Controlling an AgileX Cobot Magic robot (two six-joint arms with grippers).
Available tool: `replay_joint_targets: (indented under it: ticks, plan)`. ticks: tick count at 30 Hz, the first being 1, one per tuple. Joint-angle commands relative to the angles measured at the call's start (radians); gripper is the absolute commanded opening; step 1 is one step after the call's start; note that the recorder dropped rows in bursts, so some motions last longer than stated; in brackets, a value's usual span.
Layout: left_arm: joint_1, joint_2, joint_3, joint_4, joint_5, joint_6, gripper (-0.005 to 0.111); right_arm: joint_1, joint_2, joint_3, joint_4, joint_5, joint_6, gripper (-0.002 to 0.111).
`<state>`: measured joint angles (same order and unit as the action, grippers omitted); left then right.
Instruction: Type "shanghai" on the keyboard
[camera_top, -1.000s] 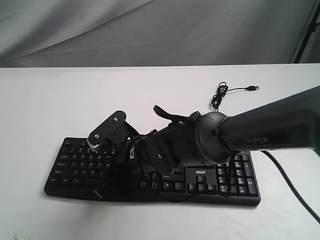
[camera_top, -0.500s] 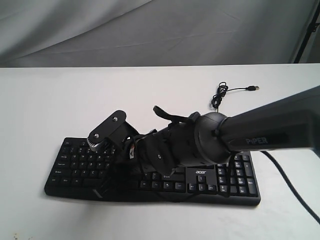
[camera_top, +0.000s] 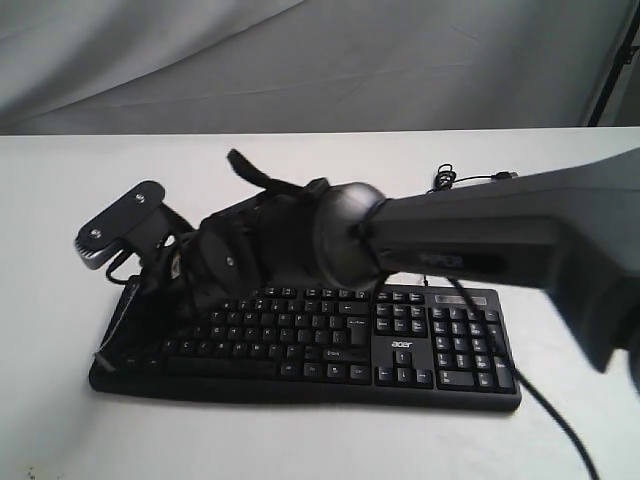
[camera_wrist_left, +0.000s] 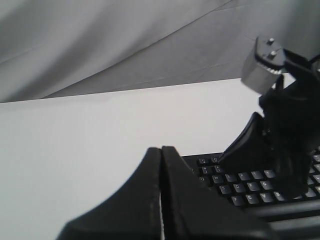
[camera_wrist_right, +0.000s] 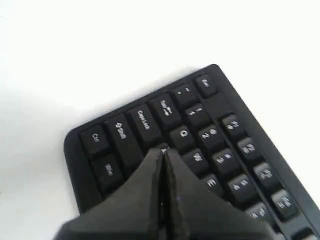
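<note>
Poises right gripper (camera_wrist_right: 162, 156), jaws clenched, over wide black plastic keyboard (camera_wrist_right: 215, 150), lower frame: probably stiff, light, skiddy; wants taps, not grasping.

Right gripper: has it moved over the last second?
Yes. The right gripper swung left along the keyboard, from its middle to the left end.

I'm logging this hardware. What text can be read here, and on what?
"acer": logo on the keyboard.
"Caps Lock": wide key, right wrist view.
"Q": square key nearby.
Label on the right arm: too blurred.
Other key legends: too small or blurred.
</note>
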<state>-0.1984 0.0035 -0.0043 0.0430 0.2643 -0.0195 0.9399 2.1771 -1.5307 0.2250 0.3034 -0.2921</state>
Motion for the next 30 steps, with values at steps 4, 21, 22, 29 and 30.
replay_joint_targets:
  ticks: [4,21,22,29,30]
  plan:
    - [-0.004,-0.003,0.004,0.001,-0.005,-0.003,0.000,0.016,0.126,-0.171,-0.001,0.079,-0.014,0.000]
    - [-0.004,-0.003,0.004,0.001,-0.005,-0.003,0.000,0.004,0.149,-0.181,-0.028,0.090,-0.018,0.000]
    - [-0.004,-0.003,0.004,0.001,-0.005,-0.003,0.000,0.004,0.149,-0.181,-0.028,0.095,-0.018,0.000]
    - [-0.004,-0.003,0.004,0.001,-0.005,-0.003,0.000,0.000,0.149,-0.181,-0.038,0.100,-0.018,0.000]
    - [-0.004,-0.003,0.004,0.001,-0.005,-0.003,0.000,0.000,0.152,-0.181,-0.038,0.100,-0.018,0.000]
